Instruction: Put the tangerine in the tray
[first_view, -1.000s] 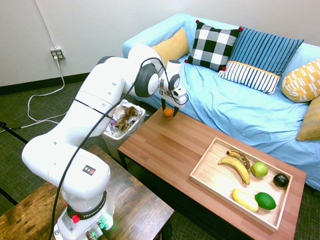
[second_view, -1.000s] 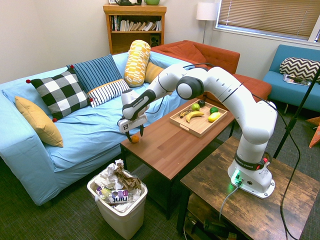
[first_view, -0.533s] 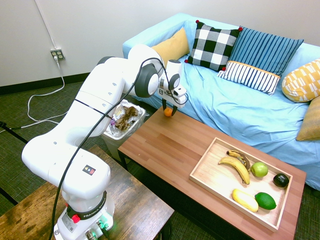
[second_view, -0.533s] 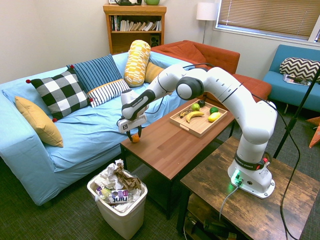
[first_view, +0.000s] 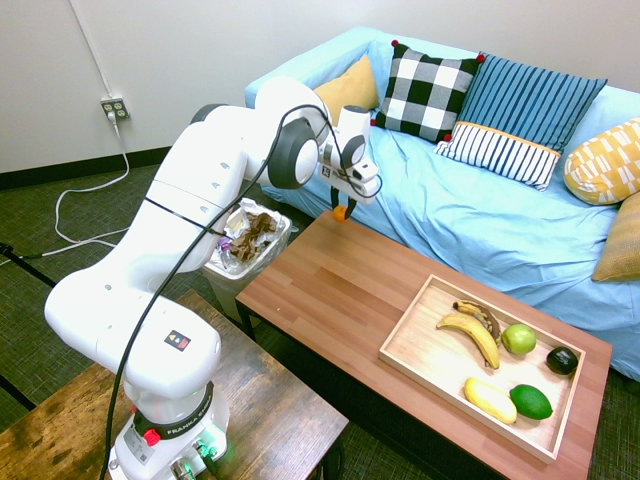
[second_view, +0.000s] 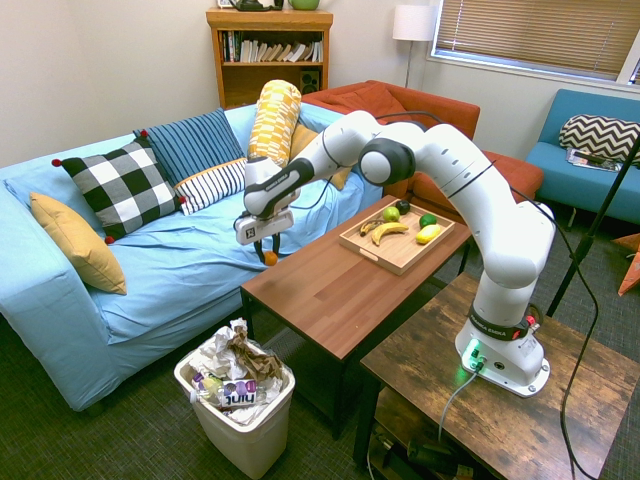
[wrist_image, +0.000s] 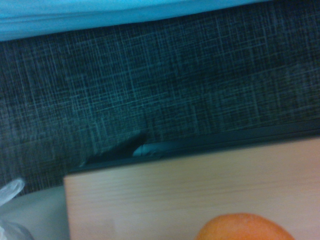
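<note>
The small orange tangerine hangs just above the far left corner of the brown table, held between the fingers of my gripper, which is shut on it. The second exterior view shows the tangerine lifted off the table corner under the gripper. In the wrist view the tangerine is an orange curve over the table corner. The light wooden tray lies at the table's right end, well away from the gripper; in the second exterior view the tray sits at the table's far end.
In the tray lie bananas, a green apple, a dark fruit, a yellow fruit and a lime. A full waste bin stands on the floor by the table's left end. The blue sofa runs behind the table.
The gripper has closed on the tangerine at the table corner and lifted it off the wood, rising a little toward the sofa.
</note>
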